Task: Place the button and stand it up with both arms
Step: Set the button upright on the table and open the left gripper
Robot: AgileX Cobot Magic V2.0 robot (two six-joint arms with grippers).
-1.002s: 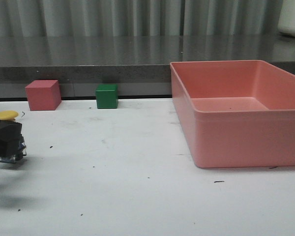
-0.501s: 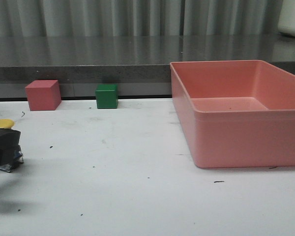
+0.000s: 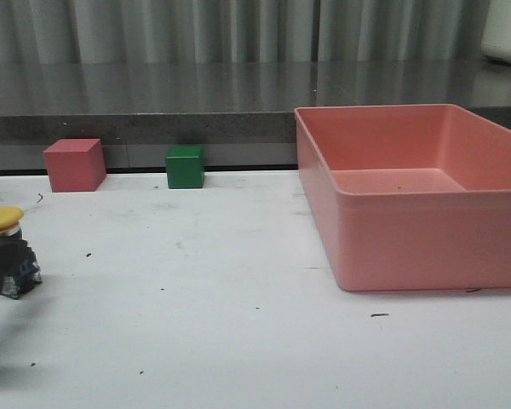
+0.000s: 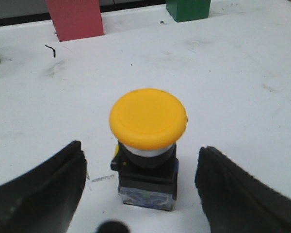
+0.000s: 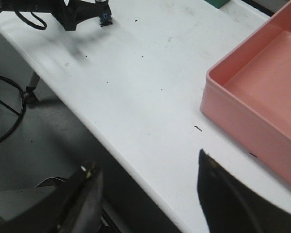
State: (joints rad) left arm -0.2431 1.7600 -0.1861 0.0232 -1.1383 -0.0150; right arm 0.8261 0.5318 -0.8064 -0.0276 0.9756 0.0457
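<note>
Button [image 4: 148, 127]: it is being seen upright on the white table [image 3: 238, 324], yellow cap up, at the far nine o'clock edge of the front view, well apart from the pink bin [image 3: 417, 200] at three o'clock.
Left gripper [image 4: 143, 187]: its fingers are being held wide, one on each side of the button, with clear table showing between each finger and the black body; nothing is being gripped.
Right gripper [image 5: 148, 194]: it is being held open and empty beyond the table's near edge, well apart from the button; the bin is lying just beside it in its wrist view.
Cubes: a pink cube [image 3: 74, 164] and a green cube [image 3: 185, 166] are sitting toward twelve o'clock at the back, well clear of the work.
Stage: the button is being judged as already stood, with release looking done or nearly so.
Handling: the button is being judged stiff, hard plastic, light and top-heavy under its broad cap; the smooth domed cap is likely slippery, so it is best being taken by the flat sides of the black body, low down, not by the cap.
Risk: a brushing finger is being judged enough to tip it.
</note>
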